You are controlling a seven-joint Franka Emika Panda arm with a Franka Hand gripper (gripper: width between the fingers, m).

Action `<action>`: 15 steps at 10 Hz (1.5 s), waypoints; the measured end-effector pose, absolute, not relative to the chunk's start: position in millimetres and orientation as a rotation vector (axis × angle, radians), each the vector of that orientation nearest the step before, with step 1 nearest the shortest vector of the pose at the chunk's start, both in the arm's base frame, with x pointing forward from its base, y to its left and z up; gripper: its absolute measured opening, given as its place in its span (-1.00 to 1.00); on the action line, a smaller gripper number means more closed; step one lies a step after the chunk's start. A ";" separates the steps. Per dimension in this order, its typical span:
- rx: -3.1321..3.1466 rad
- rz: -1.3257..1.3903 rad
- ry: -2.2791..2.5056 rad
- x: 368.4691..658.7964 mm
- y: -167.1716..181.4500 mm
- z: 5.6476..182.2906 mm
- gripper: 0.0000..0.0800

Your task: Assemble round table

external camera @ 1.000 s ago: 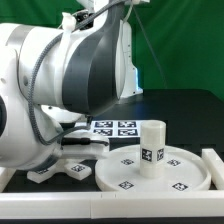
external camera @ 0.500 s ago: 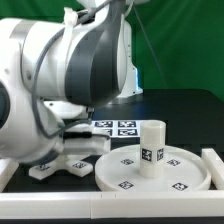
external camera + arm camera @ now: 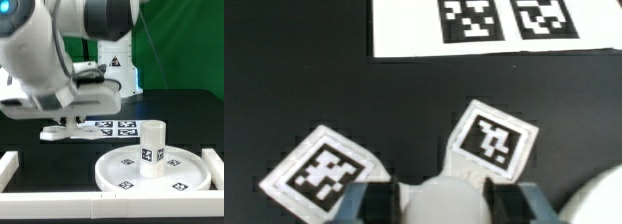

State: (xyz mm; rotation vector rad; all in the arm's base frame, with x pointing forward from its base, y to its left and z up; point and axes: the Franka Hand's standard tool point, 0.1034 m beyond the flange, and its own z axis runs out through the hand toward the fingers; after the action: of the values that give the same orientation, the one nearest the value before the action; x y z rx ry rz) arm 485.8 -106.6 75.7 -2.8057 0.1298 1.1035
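Gripping cross-shaped base (image 3: 491, 135), fingers (image 3: 381, 205) closed on its middle part; rigid, light plastic by look, smooth, likely slippery; best held near centre, keeping tagged arms balanced

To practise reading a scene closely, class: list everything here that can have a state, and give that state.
round disc: lying flat on the table, rim up
leg: standing upright on the round disc, not held
cross-shaped base: gripped at its middle, tagged arms showing
fingers: shut on the cross-shaped base
marker board: lying flat on the table
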 end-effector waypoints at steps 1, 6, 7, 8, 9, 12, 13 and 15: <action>-2.824 1.058 0.127 494.2 -109.1 83.0 -0.46; -3.043 0.501 0.125 527.4 -122.3 83.2 -0.46; -3.065 0.407 0.133 526.7 -123.7 84.9 -0.46; -3.006 0.322 0.229 518.3 -118.0 96.4 -0.46; -3.007 0.161 0.276 514.3 -116.0 102.3 -0.46; -3.081 -0.154 0.300 486.9 -107.8 93.3 -0.46; -3.099 -0.221 0.298 489.3 -112.1 94.2 -0.46; -3.139 -0.414 0.314 484.2 -125.3 94.4 -0.46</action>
State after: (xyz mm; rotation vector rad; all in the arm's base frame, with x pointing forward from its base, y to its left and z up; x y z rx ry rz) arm 484.2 -125.3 94.4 -3.1389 0.3141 -0.4137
